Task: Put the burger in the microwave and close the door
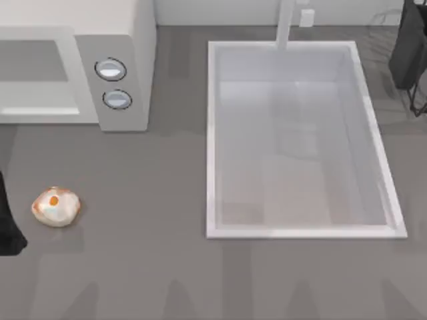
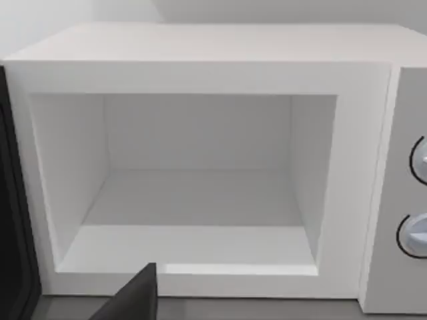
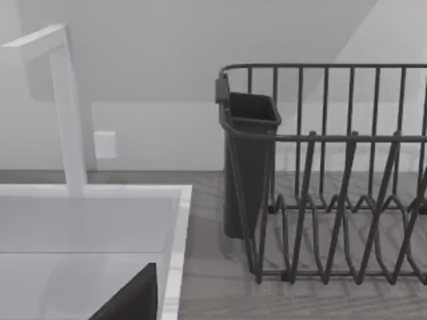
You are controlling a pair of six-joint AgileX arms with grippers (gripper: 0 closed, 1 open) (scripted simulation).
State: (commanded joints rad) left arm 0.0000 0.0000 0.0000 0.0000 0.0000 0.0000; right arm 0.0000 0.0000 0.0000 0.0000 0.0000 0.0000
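Nothing is in my grasp yet. From above, the burger (image 1: pixel 56 207) lies on the grey surface (image 1: pixel 147 267) at the left, well in front of the microwave (image 1: pixel 123 40) and apart from it. My left wrist view faces the open cavity (image 2: pixel 193 200), bare inside, with the door (image 2: pixel 13 220) swung out as a dark edge at one side. A dark wedge (image 2: pixel 130 300) low in that view may be part of my left end effector, but I cannot tell how wide it stands. My right arm is parked by the rack (image 3: pixel 333 200) and sink (image 1: pixel 293 140); again I cannot tell its spread.

I judge the pick comes first: come down over the burger vertically, straddle its widest part and close gently, since it looks lumpy and could roll. Then carry it low past the door.
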